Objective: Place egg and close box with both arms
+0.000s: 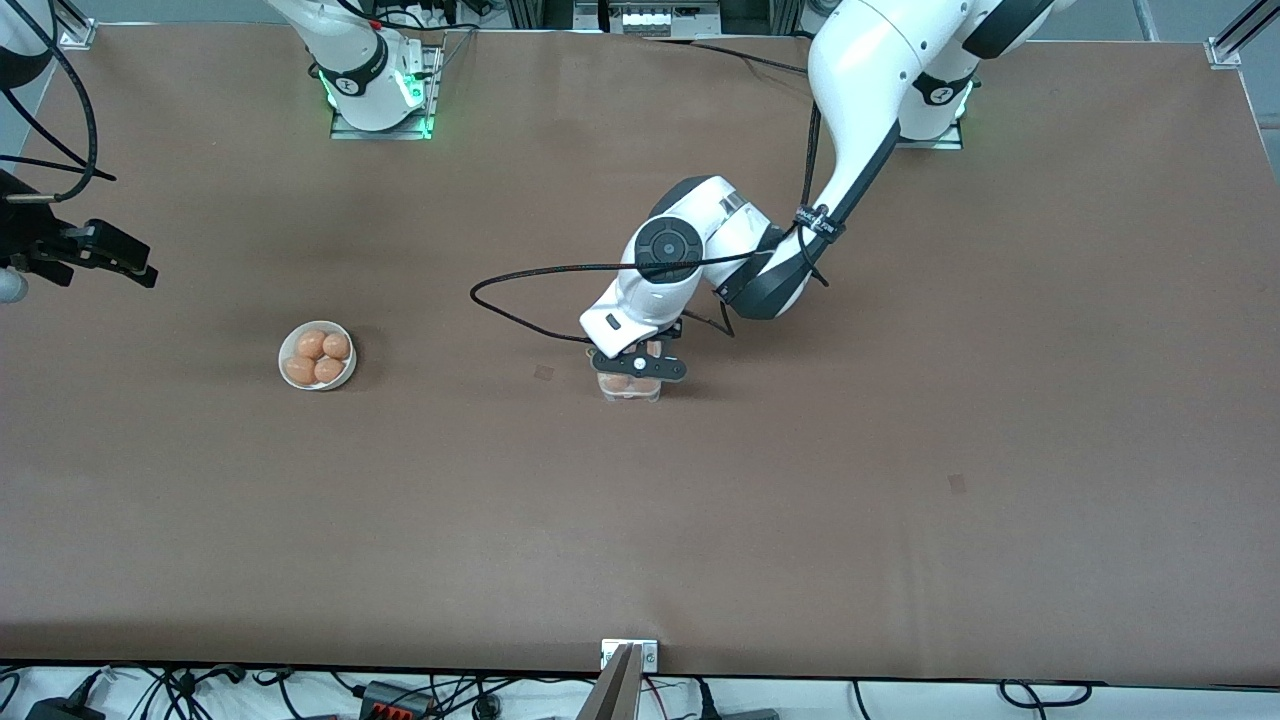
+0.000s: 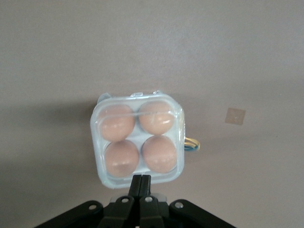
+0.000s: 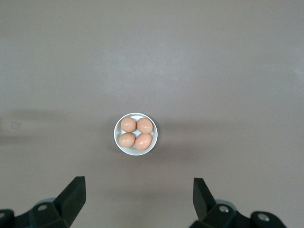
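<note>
1. The left pincer [image 2: 141, 183] was clenched, its fingers pressed together, just over one edge of the box [image 2: 137, 141].
2. The box sat mid-tabletop [image 1: 800, 480] with its clear lid down over four brown eggs [image 2: 116, 124].
3. The right pincer [image 3: 137, 194] hung released, jaws wide, high over the white bowl [image 3: 136, 149] of four eggs, toward the right arm's end.

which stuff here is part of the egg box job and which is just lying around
Part of the job:
- box, four eggs inside, lid down
- left pincer, shut, at the box edge
- right pincer, open, waiting above the bowl
- bowl of eggs

Lying about:
- small square patch on the table
</note>
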